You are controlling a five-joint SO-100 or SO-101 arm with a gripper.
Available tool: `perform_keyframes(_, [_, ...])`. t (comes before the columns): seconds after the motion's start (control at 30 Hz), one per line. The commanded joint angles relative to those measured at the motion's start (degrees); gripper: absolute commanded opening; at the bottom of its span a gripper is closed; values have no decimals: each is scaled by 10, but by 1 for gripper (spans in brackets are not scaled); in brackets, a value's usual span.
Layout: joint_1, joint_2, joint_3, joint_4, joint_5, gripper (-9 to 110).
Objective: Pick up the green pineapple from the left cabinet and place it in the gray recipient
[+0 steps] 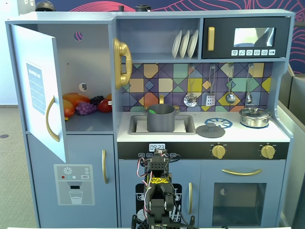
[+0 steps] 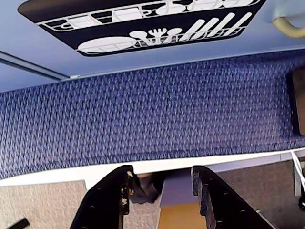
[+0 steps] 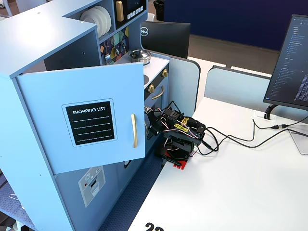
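The gray recipient [image 1: 161,121] stands in the sink of the toy kitchen. A small bright green bit [image 1: 152,111] shows at its rim, seemingly the green pineapple inside it. The left cabinet [image 1: 86,52] has its pale door [image 1: 37,90] swung open; the door also shows in a fixed view [image 3: 91,115]. Orange-red fruits [image 1: 74,101] and a purple grape bunch [image 1: 86,108] lie on its shelf. My gripper [image 2: 161,172] is open and empty, folded low in front of the kitchen's base [image 3: 153,127], far below the pot.
A shiny lidded pot [image 1: 255,117] and a flat gray lid [image 1: 210,130] sit on the counter right of the sink. Blue carpet [image 2: 143,114] lies under the gripper. Cables [image 3: 231,139] and a monitor [image 3: 291,62] are on the white table.
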Motion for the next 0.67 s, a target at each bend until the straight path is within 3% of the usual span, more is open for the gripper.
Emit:
perform_keyframes(0.0, [6, -4, 11, 95, 3, 7])
perform_keyframes(0.63, [6, -4, 11, 95, 4, 9])
